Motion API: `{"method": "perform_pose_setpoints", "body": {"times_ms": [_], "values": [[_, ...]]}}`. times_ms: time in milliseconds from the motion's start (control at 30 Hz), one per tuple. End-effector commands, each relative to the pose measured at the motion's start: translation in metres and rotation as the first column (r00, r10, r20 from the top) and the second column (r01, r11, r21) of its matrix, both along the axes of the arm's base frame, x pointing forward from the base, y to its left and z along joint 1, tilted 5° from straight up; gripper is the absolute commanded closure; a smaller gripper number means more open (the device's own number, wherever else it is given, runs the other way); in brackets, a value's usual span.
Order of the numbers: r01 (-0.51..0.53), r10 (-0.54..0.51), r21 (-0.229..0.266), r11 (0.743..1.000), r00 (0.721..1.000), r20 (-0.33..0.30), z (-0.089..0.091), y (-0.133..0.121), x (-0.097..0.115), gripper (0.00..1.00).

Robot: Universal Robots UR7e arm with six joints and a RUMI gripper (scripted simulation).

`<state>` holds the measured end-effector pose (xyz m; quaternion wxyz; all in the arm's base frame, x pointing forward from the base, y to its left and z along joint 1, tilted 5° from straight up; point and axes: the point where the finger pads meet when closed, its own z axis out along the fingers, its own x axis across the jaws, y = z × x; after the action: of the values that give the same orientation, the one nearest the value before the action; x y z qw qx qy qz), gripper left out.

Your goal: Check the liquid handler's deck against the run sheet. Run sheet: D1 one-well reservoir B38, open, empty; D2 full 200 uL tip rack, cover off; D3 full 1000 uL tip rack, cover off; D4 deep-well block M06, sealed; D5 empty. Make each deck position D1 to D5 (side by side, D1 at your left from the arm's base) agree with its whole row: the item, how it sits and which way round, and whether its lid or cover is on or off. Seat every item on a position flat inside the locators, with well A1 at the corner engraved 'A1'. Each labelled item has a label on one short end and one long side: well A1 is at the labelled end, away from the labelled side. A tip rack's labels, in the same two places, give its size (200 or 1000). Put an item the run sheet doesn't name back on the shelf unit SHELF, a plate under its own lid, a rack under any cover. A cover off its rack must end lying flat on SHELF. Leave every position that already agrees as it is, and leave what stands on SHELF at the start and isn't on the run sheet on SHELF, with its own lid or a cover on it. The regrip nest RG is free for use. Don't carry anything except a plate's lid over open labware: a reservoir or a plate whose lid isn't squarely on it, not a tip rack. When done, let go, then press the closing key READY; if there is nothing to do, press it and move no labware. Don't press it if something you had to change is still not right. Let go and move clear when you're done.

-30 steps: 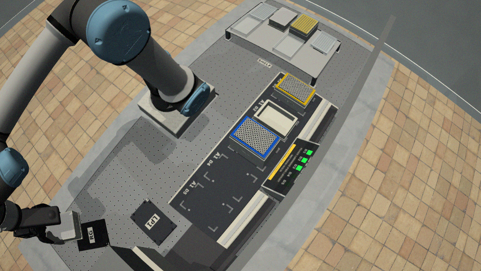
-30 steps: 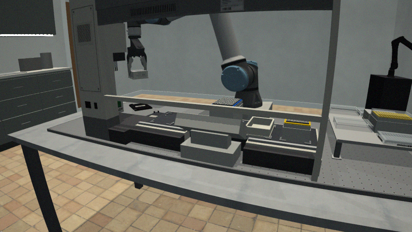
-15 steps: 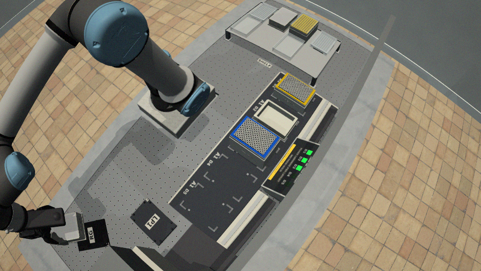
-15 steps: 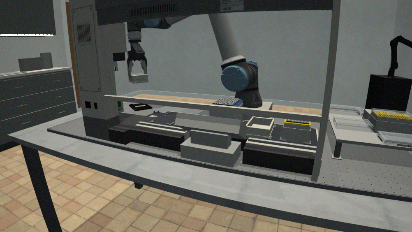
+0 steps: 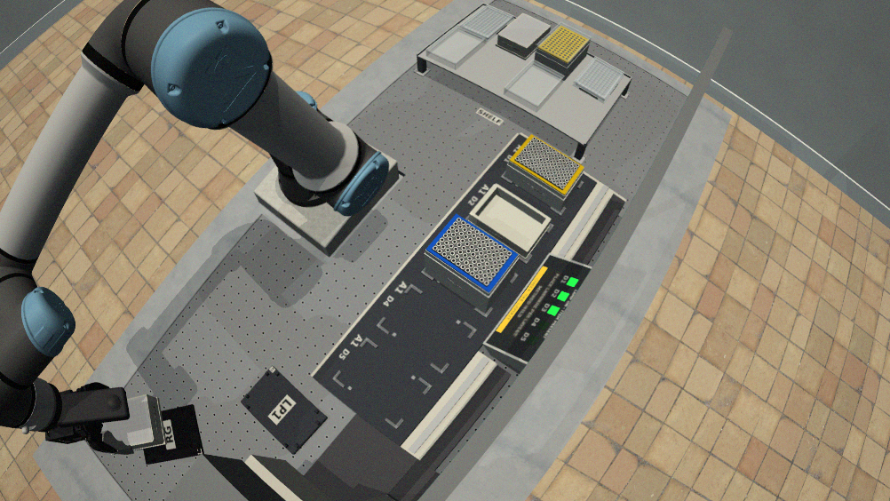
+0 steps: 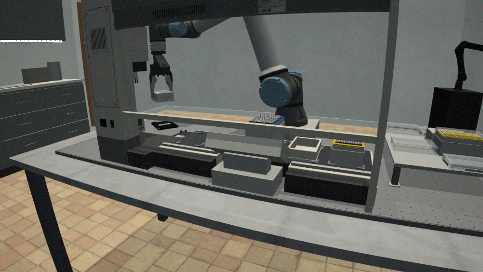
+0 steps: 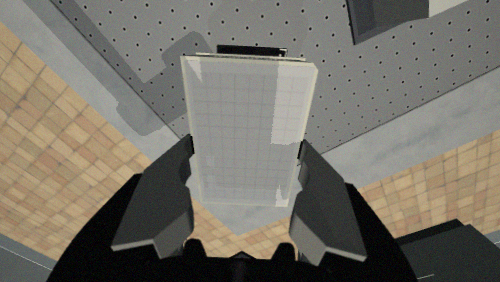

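My gripper is shut on a pale deep-well block with a smooth, gridded, sealed-looking top. It holds the block by its long sides, well above the table and partly over the black RG nest at the near left corner. On the deck, a yellow-rimmed tip rack stands uncovered at D1. An open white reservoir sits at D2. A blue-rimmed tip rack stands uncovered at D3. D4 and D5 are bare.
SHELF holds two clear covers, two well plates, a grey covered box and a yellow tip rack. The black LP1 pad lies beside RG. A status panel borders the deck.
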<state>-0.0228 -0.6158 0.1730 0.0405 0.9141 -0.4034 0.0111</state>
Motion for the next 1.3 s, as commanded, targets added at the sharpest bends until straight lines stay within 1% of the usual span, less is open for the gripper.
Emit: {"method": "perform_pose_setpoints", "body": {"times_ms": [0, 67, 567, 633, 1133, 1267], "values": [[0.0, 0.0, -0.002, 1.0, 1.0, 0.0, -0.009, -0.001, 0.0, 1.0], [0.0, 0.0, -0.002, 1.0, 1.0, 0.0, -0.009, -0.001, 0.0, 1.0], [0.0, 0.0, -0.002, 1.0, 1.0, 0.0, -0.034, -0.003, -0.001, 1.0], [0.0, 0.0, -0.002, 1.0, 1.0, 0.0, -0.034, -0.003, -0.001, 1.0], [0.0, 0.0, -0.002, 1.0, 1.0, 0.0, -0.059, -0.005, -0.001, 1.0], [0.0, 0.0, -0.002, 1.0, 1.0, 0.0, -0.062, -0.006, -0.001, 1.0]]}}
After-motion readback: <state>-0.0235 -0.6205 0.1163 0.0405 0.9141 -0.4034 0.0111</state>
